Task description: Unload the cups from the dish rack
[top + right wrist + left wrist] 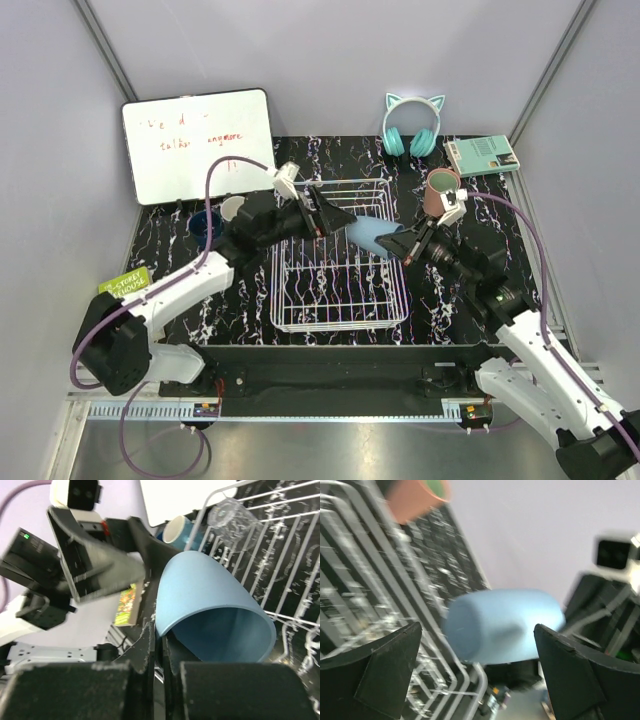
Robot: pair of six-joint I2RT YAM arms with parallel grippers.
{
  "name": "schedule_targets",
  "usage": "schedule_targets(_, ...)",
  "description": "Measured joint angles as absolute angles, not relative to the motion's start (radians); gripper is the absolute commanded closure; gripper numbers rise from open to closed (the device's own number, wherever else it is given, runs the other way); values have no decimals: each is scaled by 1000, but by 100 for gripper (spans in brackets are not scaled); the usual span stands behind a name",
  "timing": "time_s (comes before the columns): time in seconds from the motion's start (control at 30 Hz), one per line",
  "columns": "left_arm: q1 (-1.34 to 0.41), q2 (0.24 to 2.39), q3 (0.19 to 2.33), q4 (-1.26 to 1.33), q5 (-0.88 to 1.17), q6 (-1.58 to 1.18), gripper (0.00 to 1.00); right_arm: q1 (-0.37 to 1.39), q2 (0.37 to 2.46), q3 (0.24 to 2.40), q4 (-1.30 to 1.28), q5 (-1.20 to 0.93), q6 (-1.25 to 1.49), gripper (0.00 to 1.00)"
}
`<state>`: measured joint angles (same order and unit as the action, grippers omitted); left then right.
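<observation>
Clamping the rim of the light-blue cup (372, 235), the right gripper (408, 243) holds it tipped on its side above the right edge of the dish rack (340, 300). The left gripper (338, 216) has its jaws wide apart on either side of the cup's base, clear of it. Red handwriting on the whiteboard (197, 145) at the table's far left corner partly reads "talks anymore". A green card (125, 283) at the left edge has print that is partly readable. A salmon-pink cup (440, 190) stands right of the rack, with teal headphones (412, 125) and a teal box (483, 155) behind it.
</observation>
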<state>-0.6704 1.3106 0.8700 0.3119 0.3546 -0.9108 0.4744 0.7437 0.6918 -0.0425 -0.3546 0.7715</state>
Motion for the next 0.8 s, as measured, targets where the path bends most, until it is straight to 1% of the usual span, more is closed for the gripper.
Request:
schedule_targets(0.17, -592, 1288, 907, 142, 217, -886, 1, 473, 742, 736, -169, -270, 722, 100)
schedule_targets(0.3, -571, 1251, 908, 28, 96, -885, 1, 473, 806, 886, -329, -118, 664, 100)
schedule_targets(0.4, -572, 1214, 908, -50, 22, -887, 1, 473, 934, 1076, -434, 43, 605, 100)
schedule_targets(0.57, -572, 1157, 906, -167, -64, -892, 1, 466, 1233, 1445, -584, 280, 545, 100)
schedule_targets(0.67, -572, 1126, 896, -242, -113, -904, 1, 443, 1406, 1643, -672, 368, 538, 100)
schedule_targets(0.8, -572, 1080, 864, -335, -167, -920, 1, 345, 1620, 1892, -795, 397, 558, 100)
